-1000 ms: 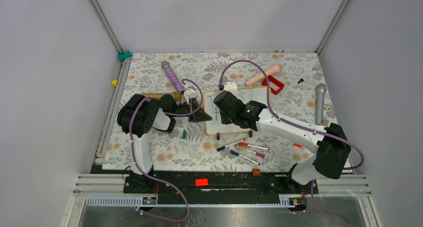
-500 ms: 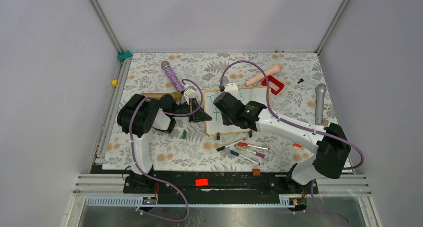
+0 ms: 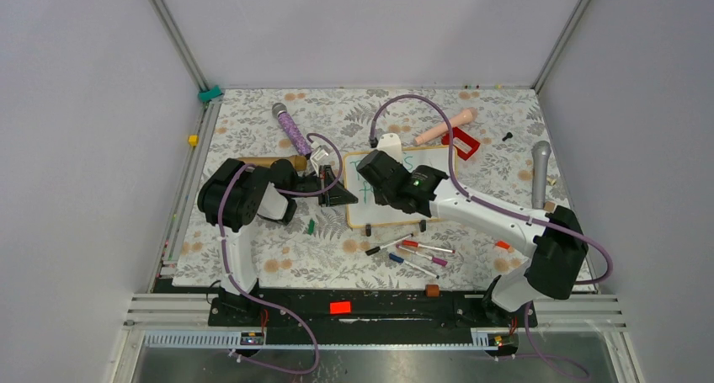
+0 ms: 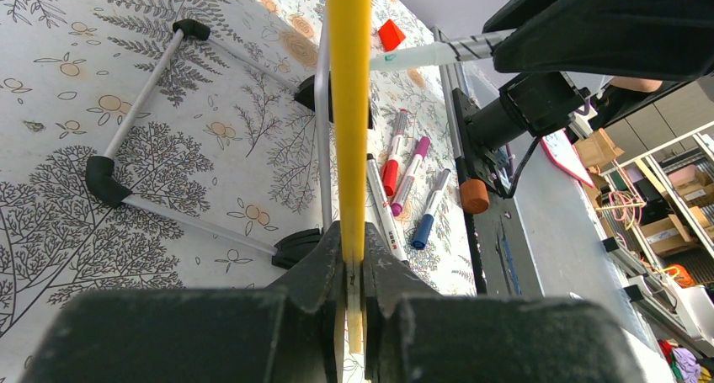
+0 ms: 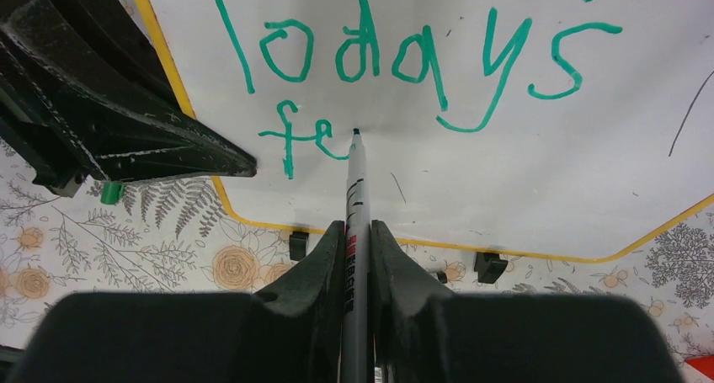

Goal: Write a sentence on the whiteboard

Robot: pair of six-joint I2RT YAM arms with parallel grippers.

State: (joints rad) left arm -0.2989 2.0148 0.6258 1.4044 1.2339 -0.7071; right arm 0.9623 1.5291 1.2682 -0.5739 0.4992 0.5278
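Grey walls (image 3: 84,147) are boxing in the floral-print surface (image 3: 253,257) on three sides, with metal rails running along its edges. Open patterned cloth is showing at the near left and along the far side.

Mid-surface, the whiteboard (image 5: 522,164) is sitting just right of centre, its smooth white face ringed by a yellowish frame with rounded corners. Small black clip feet (image 5: 298,244) are poking out along its near edge.

The left gripper (image 4: 354,257) is coming in from the board's left side, its dark fingers pressing together on the thin frame edge. The right gripper (image 5: 354,231) is hanging over the board's near-left part, fingers pinching a slim white marker (image 5: 354,206) that is pointing straight ahead of them.

Loose pens (image 3: 417,252) are lying scattered just beyond the board's near edge, narrowing the room there.

That marker's dark tip is lifted just off the board face, right at the end of the second line. The sentence (image 5: 396,55) is showing in green strokes: "Todays" on top, then an "f" and a part-formed letter beneath.
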